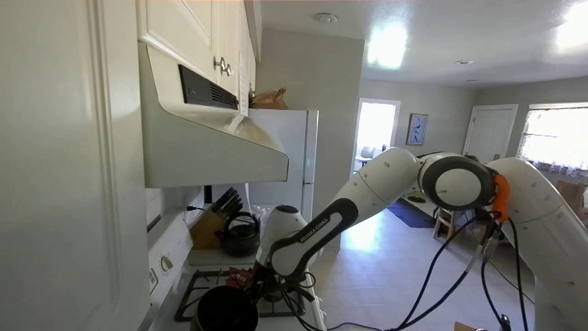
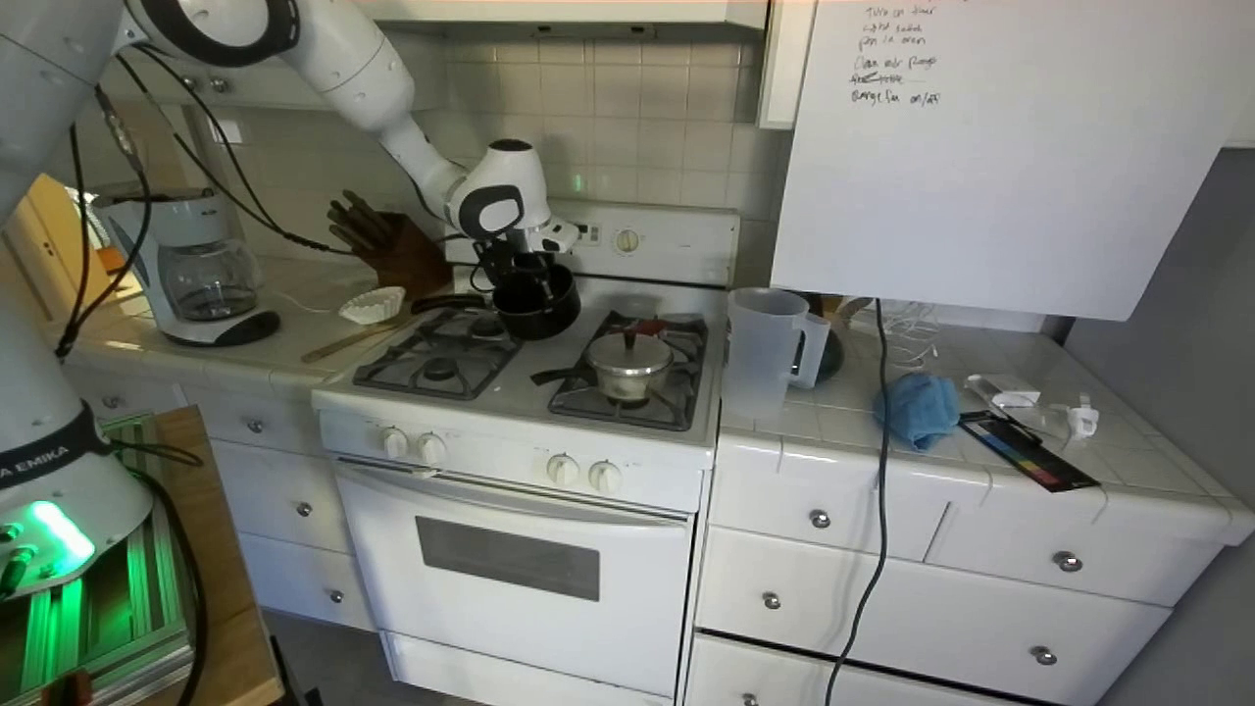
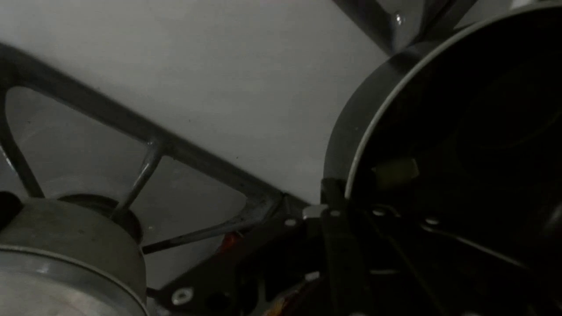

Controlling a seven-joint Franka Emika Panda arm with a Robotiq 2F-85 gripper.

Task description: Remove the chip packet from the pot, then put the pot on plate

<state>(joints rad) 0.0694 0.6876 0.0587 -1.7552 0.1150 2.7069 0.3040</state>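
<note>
Premises: a kitchen, domestic in type. In both exterior views, a range hood (image 1: 202,149) hangs at twelve o'clock from the stove (image 2: 500,451). In an exterior view, a coffee maker (image 2: 191,235) stands at ten, tiled counter (image 2: 833,420) at three.

In an exterior view, window (image 1: 558,138) & doorway (image 1: 376,131) blow out to white; hard glare patches on ceiling (image 1: 441,41), bluish-white shine on floor (image 1: 365,236), lower left of frame much dimmer. In an exterior view, light's flatter, w/ a strong green glow on arm base (image 2: 88,510), tiny green speck on wall tiles (image 2: 613,93); handwriting (image 2: 894,69) a bit fuzzy. Wrist view v. dim, mostly grey: stovetop (image 3: 210,96) dull, inside of pot (image 3: 456,114) almost blk, gripper (image 3: 351,195) largely lost in shadow bar a few glints.
</note>
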